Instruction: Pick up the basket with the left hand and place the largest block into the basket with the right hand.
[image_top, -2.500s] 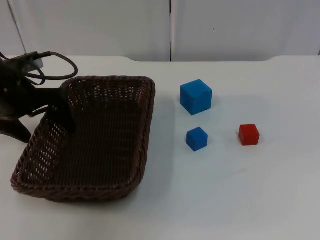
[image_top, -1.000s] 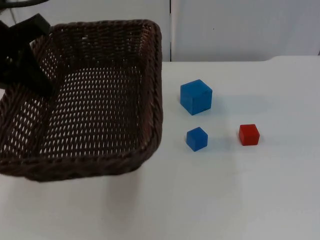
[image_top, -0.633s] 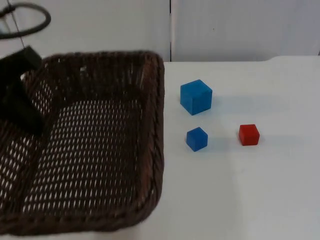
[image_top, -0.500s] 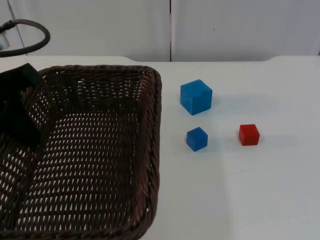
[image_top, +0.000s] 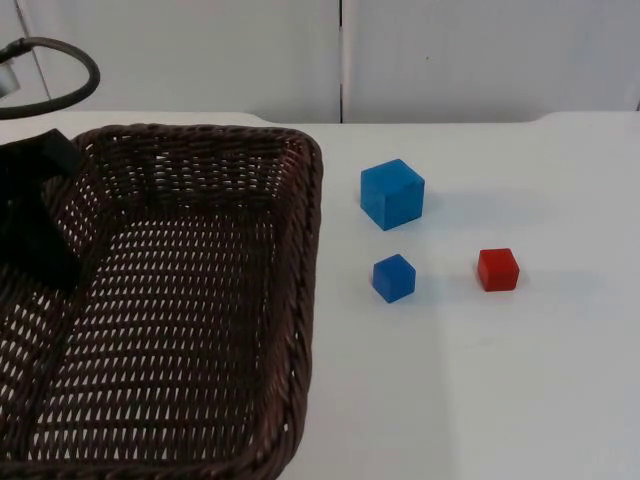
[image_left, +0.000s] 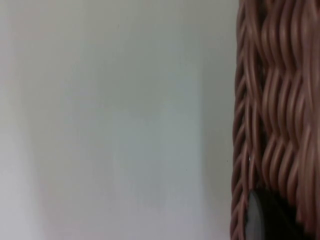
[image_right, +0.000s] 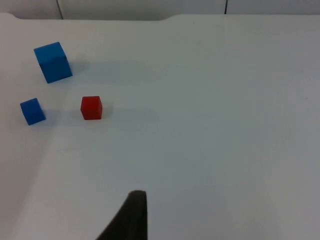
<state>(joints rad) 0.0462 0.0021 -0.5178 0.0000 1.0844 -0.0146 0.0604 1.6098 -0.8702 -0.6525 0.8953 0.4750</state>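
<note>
Your big blue block (image_top: 392, 194) sits on the white worktop (image_top: 480, 380), toward the back edge by the grey wall (image_top: 480, 55). It is the largest of the three blocks. You can see it from the right wrist too (image_right: 53, 61). Nothing is touching it.

Just in front of it is a small blue block (image_top: 394, 277), a little apart from it. A small red block (image_top: 497, 269) sits beside that one, nearer the right edge of the worktop. The right wrist view has both small blocks, the blue one (image_right: 32, 111) and the red one (image_right: 91, 107), standing apart from each other.

Your brown woven basket (image_top: 200, 300) is at the left side of the worktop, held up in the air and open side up. It looks very large from the top. Its right rim is near the two blue blocks but does not touch them.

Your left hand (image_top: 35, 215) is at the basket's left rim. It is closed on the rim and has hold of the basket. From the left wrist you can see the woven rim (image_left: 272, 115) up close.

Your right hand (image_right: 131, 217) waits over the bare worktop, well apart from the blocks. You cannot tell how far open it is.
</note>
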